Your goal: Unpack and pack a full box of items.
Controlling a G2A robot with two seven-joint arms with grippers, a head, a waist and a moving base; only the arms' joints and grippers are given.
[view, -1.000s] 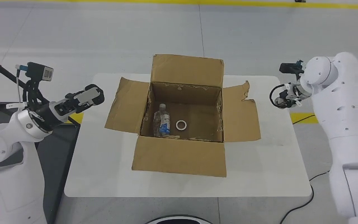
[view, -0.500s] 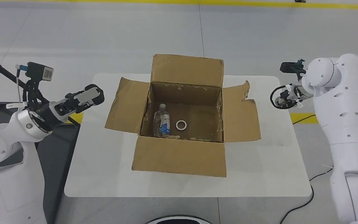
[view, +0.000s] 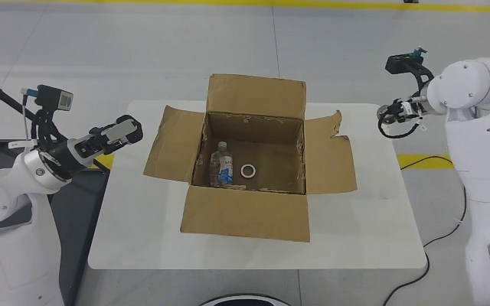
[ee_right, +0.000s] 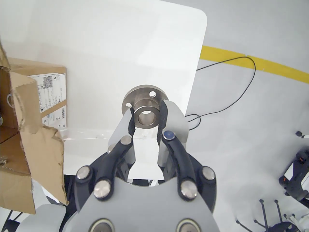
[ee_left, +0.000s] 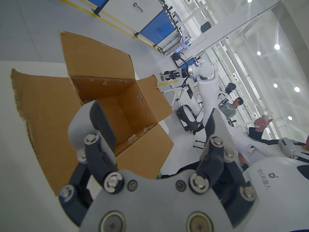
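Packing seems under way. The right gripper (ee_right: 146,119), fingers clamped on a metal flange (ee_right: 144,97), hangs over the tabletop's (view: 138,229) right edge. The left gripper (ee_left: 154,114), fingers spread and empty, waits at the left edge. The cardboard box (view: 256,96) holds a bottle (view: 221,164) and a tape roll (view: 247,170). The next move is probably to put the flange in the box.

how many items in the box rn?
2. A plastic bottle lies on the left of the cardboard box floor; a white tape roll sits beside it, nearer the middle. The near wall may hide more. The right gripper holds a metal flange outside.
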